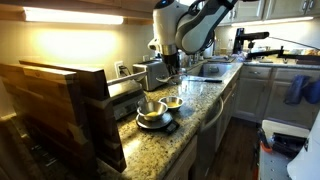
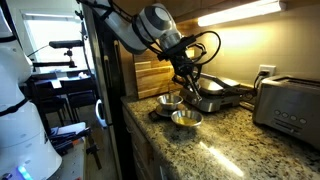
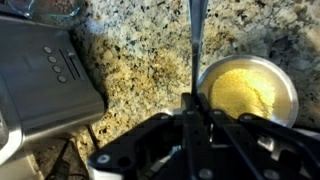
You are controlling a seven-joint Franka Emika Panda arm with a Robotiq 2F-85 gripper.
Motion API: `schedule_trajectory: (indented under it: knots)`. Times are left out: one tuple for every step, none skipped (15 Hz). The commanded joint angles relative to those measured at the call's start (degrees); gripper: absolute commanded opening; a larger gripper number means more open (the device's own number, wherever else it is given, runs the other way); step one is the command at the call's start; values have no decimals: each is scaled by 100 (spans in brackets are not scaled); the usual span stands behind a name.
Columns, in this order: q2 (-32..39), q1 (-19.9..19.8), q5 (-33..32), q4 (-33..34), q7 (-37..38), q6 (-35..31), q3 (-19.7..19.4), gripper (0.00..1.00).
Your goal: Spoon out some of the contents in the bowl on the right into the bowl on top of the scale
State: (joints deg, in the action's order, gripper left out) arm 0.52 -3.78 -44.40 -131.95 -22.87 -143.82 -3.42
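Contents lay as a yellowish loose layer in the right-hand bowl, just ahead of the gripper in wrist view. Gripper was clamped fully down on the spoon handle. The handle ran straight out from between the fingers and off the top edge. Scoop end not visible, so couldn't tell if it was loaded. A tight pinch on a thin handle made sense: it would stop the spoon swivelling during a dig or a carry. Handle passed by the bowl's left rim, not over the middle of the contents; touching or apart, couldn't tell. Judged step: lining up for a scoop or moving between bowls, unclear which.

Left of the spoon sat a grey unit with a row of buttons, on the speckled granite counter. That was the toaster, not the scale.

Farther out, in an exterior view, the steel bowl sat on the dark scale, just beside the contents bowl. That close pairing probably kept the carry short, with less chance of spilling. Both stood near the counter's front edge, and the arm hung above the pair in both exterior views. Toaster stood well apart by the wall. Wooden boards stood at the counter end, out of the work area.
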Motion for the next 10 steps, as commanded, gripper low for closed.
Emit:
schedule_trajectory:
  knots:
    - [31, -188, 575, 125, -136, -4, -195, 4]
    - [72, -243, 693, 160, -117, -17, -249, 4]
    - [109, -286, 744, 189, -80, -28, -293, 3]
    - [52, -206, 577, 114, -29, 14, -227, 6]
    - [77, -245, 620, 139, -29, 13, -264, 6]
    - [103, -264, 632, 162, -28, 13, -285, 6]
    - [128, -272, 637, 176, -28, 13, -290, 6]
    - [143, -271, 639, 183, -28, 13, -289, 6]
    - [148, -271, 640, 183, -28, 13, -289, 6]
    - [148, -271, 641, 184, -28, 13, -289, 6]
